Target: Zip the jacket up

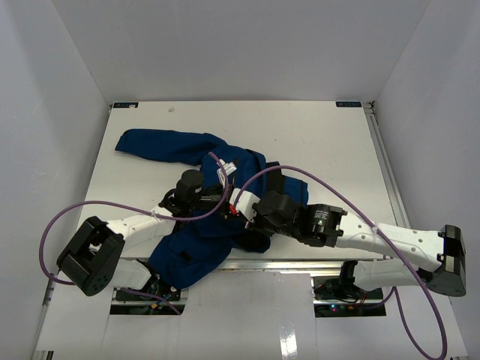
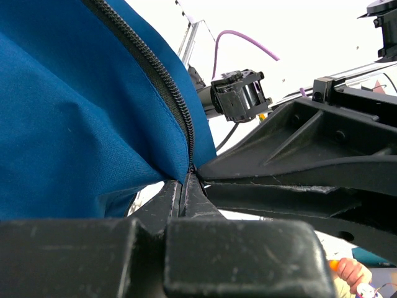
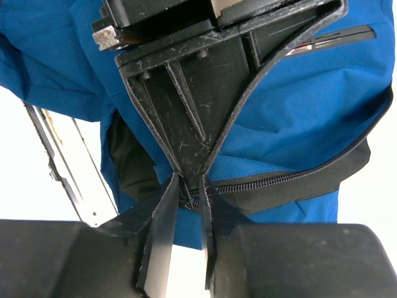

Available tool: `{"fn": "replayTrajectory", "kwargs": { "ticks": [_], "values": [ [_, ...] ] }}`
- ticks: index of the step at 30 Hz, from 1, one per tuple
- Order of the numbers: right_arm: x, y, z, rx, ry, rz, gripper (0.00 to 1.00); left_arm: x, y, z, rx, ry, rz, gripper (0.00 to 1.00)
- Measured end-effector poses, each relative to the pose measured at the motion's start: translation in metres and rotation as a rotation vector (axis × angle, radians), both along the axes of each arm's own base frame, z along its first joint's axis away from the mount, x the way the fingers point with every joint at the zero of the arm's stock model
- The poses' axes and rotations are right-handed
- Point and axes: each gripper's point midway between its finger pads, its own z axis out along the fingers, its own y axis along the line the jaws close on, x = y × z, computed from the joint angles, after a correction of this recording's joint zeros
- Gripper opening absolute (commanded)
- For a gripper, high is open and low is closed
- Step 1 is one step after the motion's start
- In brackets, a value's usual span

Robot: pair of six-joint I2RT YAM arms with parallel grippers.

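Crumpled on the near-left part of the table [image 1: 315, 135] and reaching past its near edge: the jacket [image 1: 191, 251], royal blue, one sleeve [image 1: 161, 144] stretched toward the table's far-left corner. Over the table's near middle, both claws tip to tip at the black zipper [image 2: 162, 87]. Left claw [image 2: 186, 181] clamped fully together, pinching the jacket right at the zipper's lower end. Right claw [image 3: 188, 186] with fingers [image 3: 162, 236] a narrow slit apart, tips on either side of the zipper, just against the left claw's tips. Gripping or merely touching there: cannot tell.
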Motion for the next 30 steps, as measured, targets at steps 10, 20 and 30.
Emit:
{"fn": "replayTrajectory", "kwargs": {
  "ticks": [10,20,30],
  "values": [
    [-0.0009,0.0008,0.0009,0.000,-0.010,0.000,0.08,0.0017,0.0002,0.0005,-0.002,-0.004,0.006,0.00],
    [-0.0018,0.0014,0.0007,0.001,-0.006,0.003,0.19,0.0015,0.0002,0.0006,-0.002,-0.003,0.005,0.00],
    [-0.0035,0.0031,-0.0009,0.001,0.004,0.011,0.26,0.0013,0.0003,0.0006,-0.002,-0.003,0.004,0.00]
  ]
}}
